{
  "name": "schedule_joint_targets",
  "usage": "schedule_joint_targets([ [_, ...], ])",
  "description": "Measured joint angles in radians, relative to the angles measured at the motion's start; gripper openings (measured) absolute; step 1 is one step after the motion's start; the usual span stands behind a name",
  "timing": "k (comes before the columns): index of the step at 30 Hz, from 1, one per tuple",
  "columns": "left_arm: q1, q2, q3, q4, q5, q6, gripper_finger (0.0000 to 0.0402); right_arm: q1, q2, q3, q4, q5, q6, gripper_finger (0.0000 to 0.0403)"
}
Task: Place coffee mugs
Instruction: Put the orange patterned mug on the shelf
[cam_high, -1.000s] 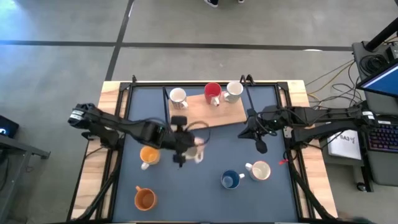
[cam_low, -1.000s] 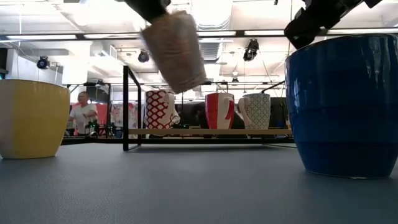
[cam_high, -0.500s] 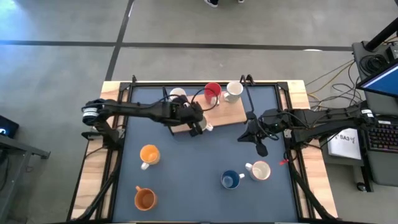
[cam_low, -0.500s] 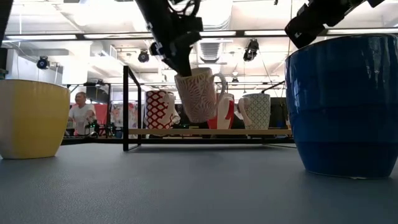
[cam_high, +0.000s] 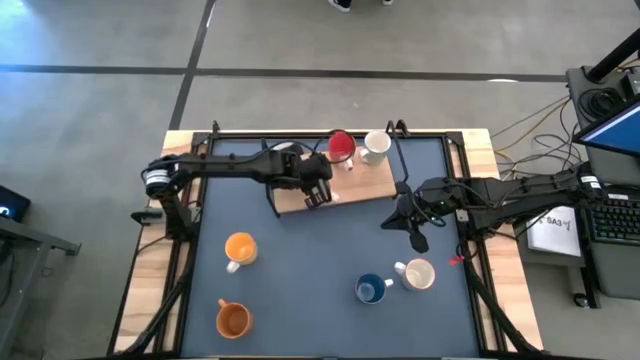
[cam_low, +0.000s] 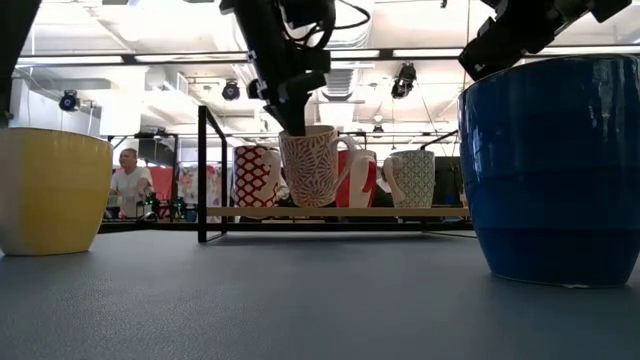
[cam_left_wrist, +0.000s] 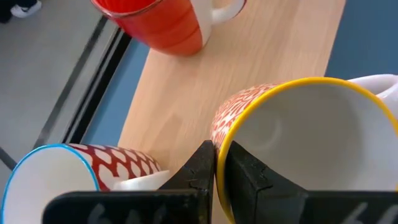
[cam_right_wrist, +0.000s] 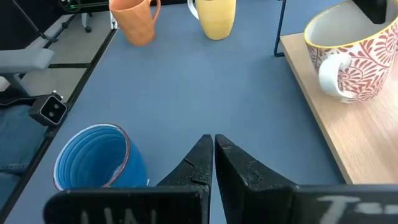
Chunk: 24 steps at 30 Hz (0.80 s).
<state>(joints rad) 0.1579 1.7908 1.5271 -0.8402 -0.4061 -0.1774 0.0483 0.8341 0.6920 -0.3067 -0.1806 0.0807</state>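
Note:
A white coffee mug with a red leaf pattern and a yellow rim (cam_low: 315, 166) stands upright over the near part of the wooden board (cam_high: 362, 180), with my left gripper (cam_high: 318, 190) shut on it. Three more mugs stand on the board: a red one (cam_high: 341, 146), a white one (cam_high: 375, 146) and a blue-rimmed red-patterned one (cam_left_wrist: 56, 180). On the blue mat stand a yellow-orange mug (cam_high: 240, 248), an orange mug (cam_high: 233, 318), a blue mug (cam_high: 371, 289) and a white mug (cam_high: 417, 273). My right gripper (cam_high: 420, 238) hangs shut above the mat, holding nothing. My left gripper pinches the mug's wall at the yellow rim (cam_left_wrist: 219, 135), one finger (cam_left_wrist: 249, 180) inside the mug and the other outside. The fingers come from above, slanting down. The mug sits upright with its base at board level (cam_low: 313, 205); whether it rests there I cannot tell.
A black frame (cam_low: 203, 170) runs around the mat, with an upright post near the board's left end. The mat's middle, between the board and the near mugs, has free room. Beyond the table a person shows far off in the room.
My left gripper has carried the patterned mug from above the mat's left middle toward the far edge and down to the wooden board. The mug hung tilted before and now stands upright between the blue-rimmed mug and the red mug.

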Motion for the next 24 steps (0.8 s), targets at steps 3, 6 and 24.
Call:
schedule_joint_targets([
  [3,0.009,0.0,0.0,0.0,0.008,-0.001,0.0012,0.0,0.0,0.0,0.005,0.0,-0.001,0.0009],
  [6,0.011,0.0,-0.001,0.0,0.007,0.0,0.0021,0.0,0.0,0.0,0.006,0.0,-0.002,0.0009],
  [24,0.048,0.0,-0.002,0.002,0.005,0.007,0.0036,0.0,0.0,-0.001,0.014,0.0,0.013,0.0009],
])
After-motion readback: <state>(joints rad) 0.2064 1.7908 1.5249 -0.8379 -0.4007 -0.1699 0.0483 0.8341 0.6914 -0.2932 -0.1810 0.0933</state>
